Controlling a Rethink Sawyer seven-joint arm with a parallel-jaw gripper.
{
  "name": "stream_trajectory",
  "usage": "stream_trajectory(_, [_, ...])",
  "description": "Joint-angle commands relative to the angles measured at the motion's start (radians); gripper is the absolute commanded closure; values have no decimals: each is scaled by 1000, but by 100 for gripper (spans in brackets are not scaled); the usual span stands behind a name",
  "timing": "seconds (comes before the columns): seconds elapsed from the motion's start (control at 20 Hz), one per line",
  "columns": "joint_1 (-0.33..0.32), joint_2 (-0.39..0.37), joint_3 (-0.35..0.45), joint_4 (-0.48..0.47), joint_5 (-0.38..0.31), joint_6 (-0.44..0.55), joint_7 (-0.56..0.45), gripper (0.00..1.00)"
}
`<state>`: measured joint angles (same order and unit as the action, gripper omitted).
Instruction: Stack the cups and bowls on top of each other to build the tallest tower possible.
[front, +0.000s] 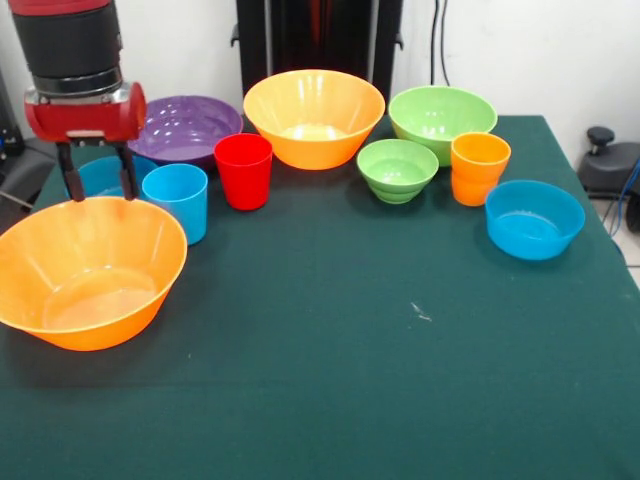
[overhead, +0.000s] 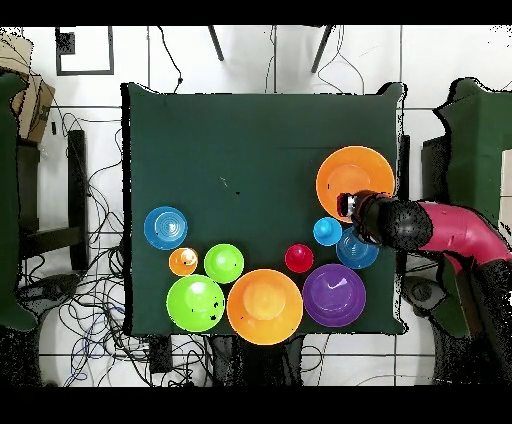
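Observation:
My gripper (front: 98, 192) (overhead: 348, 206) hangs open over the far rim of a large orange bowl (front: 90, 270) (overhead: 356, 176), its fingers apart and holding nothing. Just behind it sit a small blue bowl (front: 101, 174) (overhead: 358, 251) and the light blue cup (front: 178, 200) (overhead: 327, 231). The red cup (front: 243, 170) (overhead: 299, 258), purple bowl (front: 186, 125) (overhead: 334, 295), second orange bowl (front: 313, 115) (overhead: 265, 306), large green bowl (front: 441, 118) (overhead: 195, 303), small green bowl (front: 397, 168) (overhead: 224, 263), orange cup (front: 479, 167) (overhead: 183, 261) and another small blue bowl (front: 533, 218) (overhead: 165, 227) each stand alone on the table.
The dark green table (front: 330, 380) (overhead: 250, 140) carries everything along its robot side. Cables and chair legs lie on the floor around it. My red arm (overhead: 450, 230) reaches in over the table's edge beside the orange bowl.

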<state>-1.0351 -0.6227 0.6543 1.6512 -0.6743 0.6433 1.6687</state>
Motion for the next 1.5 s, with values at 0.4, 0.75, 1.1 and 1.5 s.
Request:
stream_trajectory(0.4, [188,-141,-98,124,-79,-134,89,0])
stream_trajectory(0.75, [218,-74,-116,88,-60,-144,78,0])
stream_trajectory(1.1, [209,-69,-116,88,-25,-120,43,0])
stream_trajectory(1.5, [223,-21,-140,65,-34,-148,60,0])
